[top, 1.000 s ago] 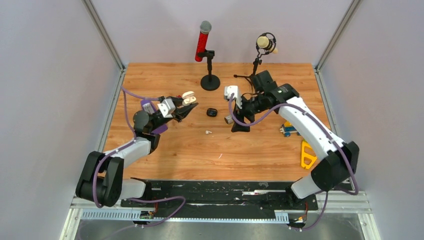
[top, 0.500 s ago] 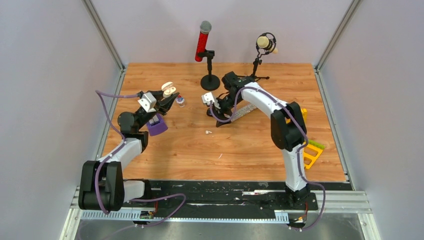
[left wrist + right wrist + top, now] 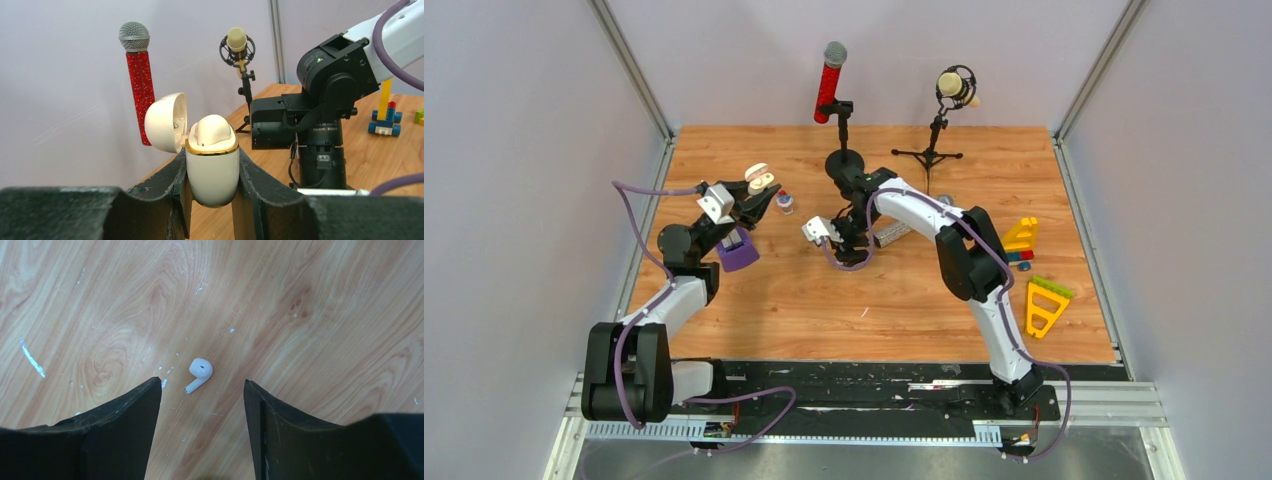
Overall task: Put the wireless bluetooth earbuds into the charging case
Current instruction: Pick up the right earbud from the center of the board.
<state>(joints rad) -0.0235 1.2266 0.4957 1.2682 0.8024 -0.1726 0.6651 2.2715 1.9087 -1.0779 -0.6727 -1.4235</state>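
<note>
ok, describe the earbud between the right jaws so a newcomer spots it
Find the wooden table and go near its centre, a little nearer the arms than the round black base of the red microphone. On bare wood between the open right jaws lies the earbud. It is tiny and white with a rounded head and short stem, unlike the bigger cream egg-shaped case in the left jaws.

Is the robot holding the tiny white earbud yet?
No, the white earbud lies on the wooden table between the open fingers of the right gripper, touching neither.
</note>
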